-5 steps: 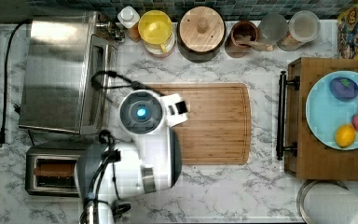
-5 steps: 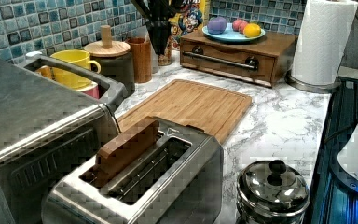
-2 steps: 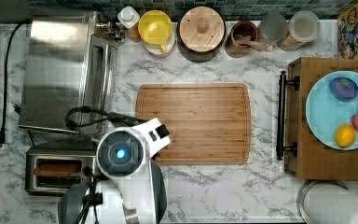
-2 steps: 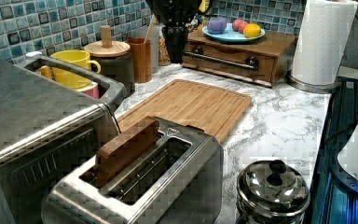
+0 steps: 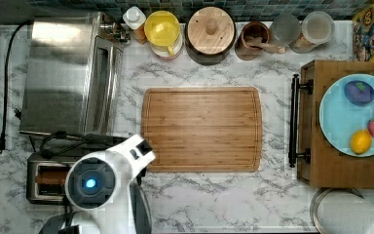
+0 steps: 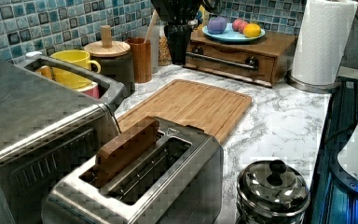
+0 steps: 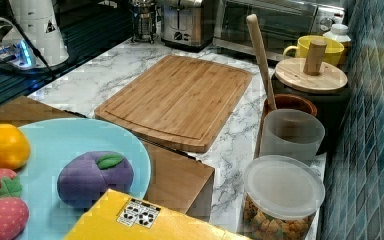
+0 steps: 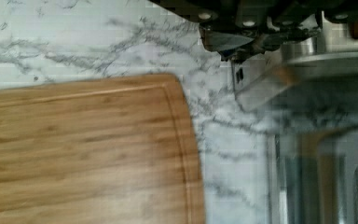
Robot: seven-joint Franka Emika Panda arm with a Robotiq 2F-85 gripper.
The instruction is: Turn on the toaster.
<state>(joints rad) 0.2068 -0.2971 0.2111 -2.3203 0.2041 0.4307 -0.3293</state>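
Observation:
The toaster [image 6: 158,186] is a small steel box at the front of the left view, with a brown slice standing up in one of its two slots. In the top view the toaster [image 5: 41,178] lies at the lower left, half covered by my white arm [image 5: 102,185]. In the right view the toaster [image 7: 182,22] stands far back beside the oven. My gripper [image 6: 177,58] hangs dark in the air beyond the toaster, shut with nothing in it. In the wrist view my gripper [image 8: 237,56] is over bare marble between the board's corner and the steel appliances.
A large steel toaster oven [image 5: 68,73] stands beside the toaster. The wooden cutting board [image 5: 202,129] lies mid-counter. Jars and a yellow mug [image 5: 163,29] line the tiled wall. A wooden box carries a blue plate [image 5: 341,122] of toy fruit. A small steel lidded pot [image 6: 272,191] sits near the toaster.
My arm has swung from over the cutting board toward the top view's lower left and now covers part of the toaster. In the left view the gripper has stayed at about the same height.

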